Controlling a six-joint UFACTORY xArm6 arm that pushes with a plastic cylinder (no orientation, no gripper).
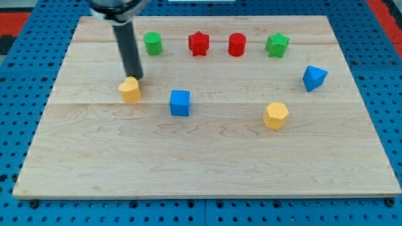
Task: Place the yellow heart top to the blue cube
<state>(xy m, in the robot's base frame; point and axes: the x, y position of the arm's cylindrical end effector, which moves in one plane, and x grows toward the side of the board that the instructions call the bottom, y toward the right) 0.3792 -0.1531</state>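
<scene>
The yellow heart (130, 90) lies on the wooden board (207, 157) at the view's left. The blue cube (179, 103) sits to its right and slightly lower, a small gap apart. My tip (134, 77) is just above the yellow heart's upper edge, touching or nearly touching it. The dark rod runs up from there to the view's top.
Along the view's top stand a green cylinder (152, 43), a red star (198, 43), a red cylinder (237, 44) and a green star (277, 44). A blue triangular block (313, 78) is at the right. A yellow hexagon (276, 115) lies right of centre.
</scene>
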